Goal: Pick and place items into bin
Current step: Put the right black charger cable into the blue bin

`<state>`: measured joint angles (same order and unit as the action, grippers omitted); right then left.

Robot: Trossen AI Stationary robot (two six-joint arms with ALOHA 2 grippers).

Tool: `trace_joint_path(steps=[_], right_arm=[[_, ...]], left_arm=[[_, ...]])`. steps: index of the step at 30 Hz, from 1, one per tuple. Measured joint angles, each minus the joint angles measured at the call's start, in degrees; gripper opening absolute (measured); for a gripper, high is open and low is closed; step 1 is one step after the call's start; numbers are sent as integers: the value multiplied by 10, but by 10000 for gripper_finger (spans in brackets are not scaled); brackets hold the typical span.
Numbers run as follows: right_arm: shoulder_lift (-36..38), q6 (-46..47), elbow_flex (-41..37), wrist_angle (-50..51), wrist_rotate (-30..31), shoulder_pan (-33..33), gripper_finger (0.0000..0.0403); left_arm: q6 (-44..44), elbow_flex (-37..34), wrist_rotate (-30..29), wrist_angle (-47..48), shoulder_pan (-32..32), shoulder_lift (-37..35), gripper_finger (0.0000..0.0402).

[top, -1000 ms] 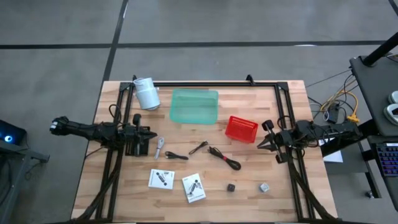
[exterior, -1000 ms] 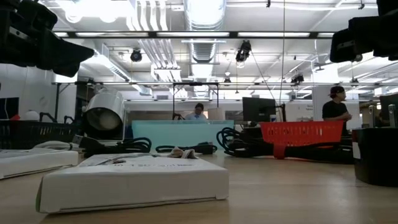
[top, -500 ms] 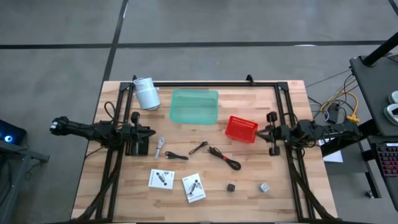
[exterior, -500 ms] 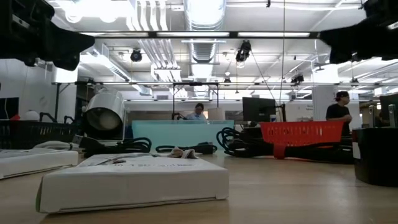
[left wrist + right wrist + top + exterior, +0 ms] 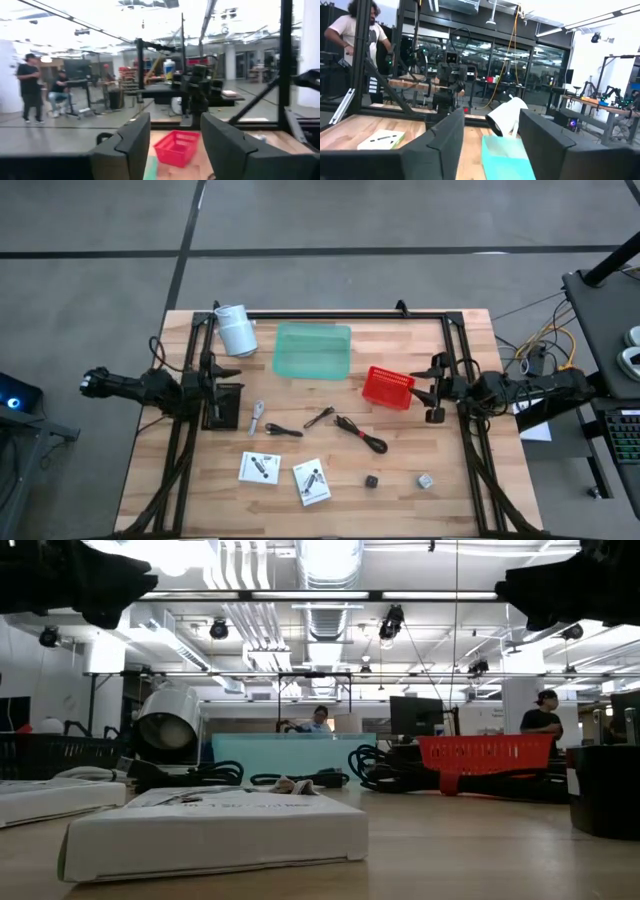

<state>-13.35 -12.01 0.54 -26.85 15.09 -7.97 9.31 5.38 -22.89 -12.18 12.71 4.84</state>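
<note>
Lying between two spread tools (image 5: 222, 393) (image 5: 432, 392) (neither touching): cables (image 5: 360, 434), cards (image 5: 259, 468), cubes (image 5: 371, 480).

Red basket (image 5: 387, 387) blocks right side (cables (image 5: 360, 433) in front).

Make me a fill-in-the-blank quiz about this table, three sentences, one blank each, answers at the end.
1. The basket nearest the right hand is coloured ____.
2. The number of white printed cards lying near the table's front edge is ____.
3. The white roll lies beside the green bin, on the side of the ____ arm.

Answers: red; two; left
</note>
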Motion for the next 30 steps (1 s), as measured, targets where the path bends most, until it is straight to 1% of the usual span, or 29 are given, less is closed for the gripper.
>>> trace_joint_path(steps=[5, 9, 12, 15, 18, 21, 24, 26, 30], right_arm=[[-49, 18, 6, -29, 1, 0, 193], [-104, 36, 44, -22, 1, 0, 194], [-154, 34, 94, 29, 1, 0, 194], [-200, 40, 153, 108, 1, 0, 194], [-243, 78, 209, 190, 1, 0, 194], [-285, 126, 253, 250, 1, 0, 194], [-325, 175, 287, 279, 1, 0, 194], [-350, 198, 304, 284, 0, 0, 194], [-398, 204, 323, 291, -4, 0, 194]], left_arm=[[8, 1, 0, 2, 0, 9, 169], [16, 21, 2, 1, 0, 38, 169], [10, 37, 12, 1, 0, 77, 169], [1, 48, 14, 2, 0, 120, 169], [-1, 55, 14, 2, 0, 154, 169], [-32, 61, 14, 2, 0, 182, 169], [-65, 66, 14, -16, 0, 202, 169], [-74, 66, 14, -53, 0, 213, 169], [-65, 46, 14, -126, 0, 243, 169]])
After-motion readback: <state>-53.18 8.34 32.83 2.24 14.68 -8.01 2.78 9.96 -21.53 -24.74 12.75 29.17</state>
